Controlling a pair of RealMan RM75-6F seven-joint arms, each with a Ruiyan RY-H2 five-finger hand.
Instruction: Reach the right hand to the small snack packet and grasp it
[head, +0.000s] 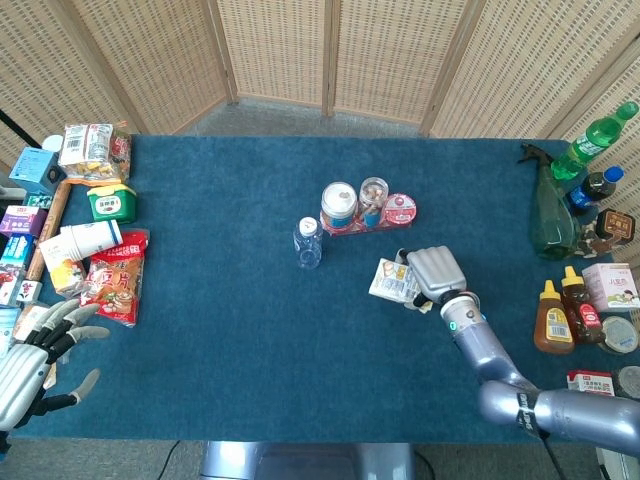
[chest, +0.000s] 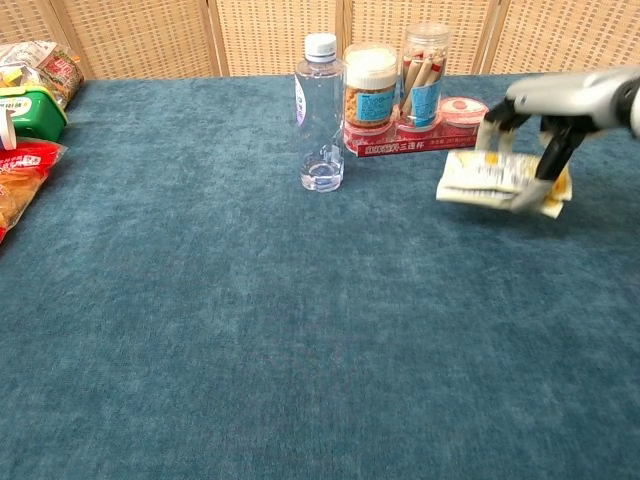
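Note:
The small snack packet (head: 394, 280) (chest: 492, 178), pale with yellow print, hangs above the blue cloth right of centre. My right hand (head: 434, 273) (chest: 560, 110) grips it from above, fingers curled over its far edge and thumb under the near one. In the chest view the packet is clearly lifted off the table. At the bottom left of the head view my left hand (head: 40, 355) lies with fingers spread, holding nothing.
A clear water bottle (head: 308, 242) and a red tray of snack jars (head: 368, 207) stand just behind the packet. Snack bags and boxes (head: 92, 240) crowd the left edge. Drink and sauce bottles (head: 570, 250) line the right edge.

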